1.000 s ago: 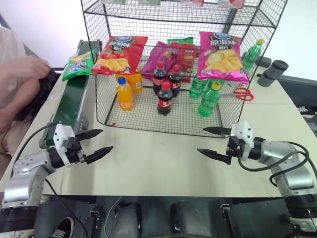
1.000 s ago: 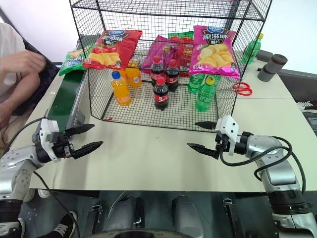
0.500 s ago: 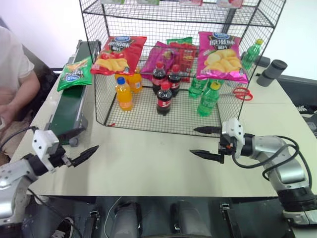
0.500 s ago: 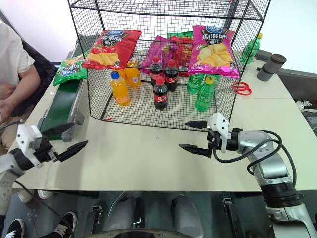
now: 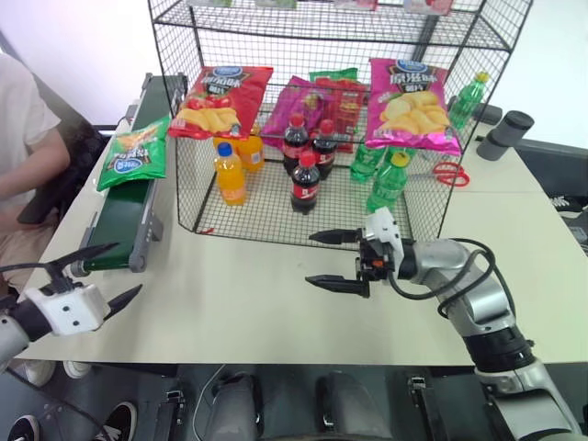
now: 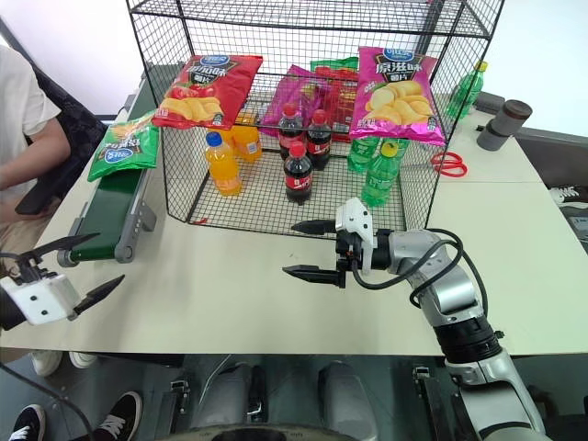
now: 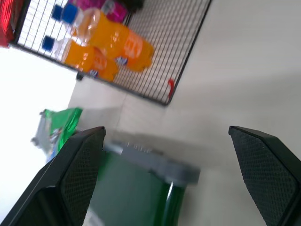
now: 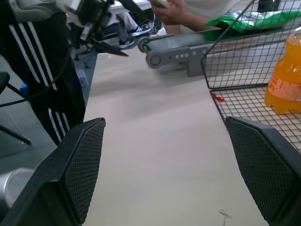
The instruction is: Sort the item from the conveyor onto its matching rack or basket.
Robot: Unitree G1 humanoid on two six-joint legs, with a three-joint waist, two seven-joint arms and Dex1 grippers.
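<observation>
Fingers: both grippers are standing with fingers spread wide and carrying nothing; the left gripper (image 5: pixel 96 276) is hovering off the near end of the conveyor (image 5: pixel 124 216), the right gripper (image 5: pixel 333 259) over the bare worktop (image 5: pixel 239 303) just before the rack.

Item: the green crisp bag (image 5: pixel 136 153) is lying flat on the belt, beside the rack's left wall and well apart from either gripper. It is probably riding toward the near end, which would explain the left gripper waiting there.

Destination: the black wire rack (image 5: pixel 413 119) is carrying a red crisp bag (image 5: pixel 219 99) and a magenta crisp bag (image 5: pixel 412 103) hung on its front, with orange bottles (image 5: pixel 231 173), cola bottles (image 5: pixel 304 179) and green bottles (image 5: pixel 387 184) standing inside.

Bystander: a person's arm (image 5: pixel 28 170) is resting left of the belt.

Obscured: a second green bag behind the mesh is partly hiding, so the matching spot is hard to confirm. The rack's top shelf is cut off. Red scissors (image 5: pixel 450 173) are lying to the rack's right.
</observation>
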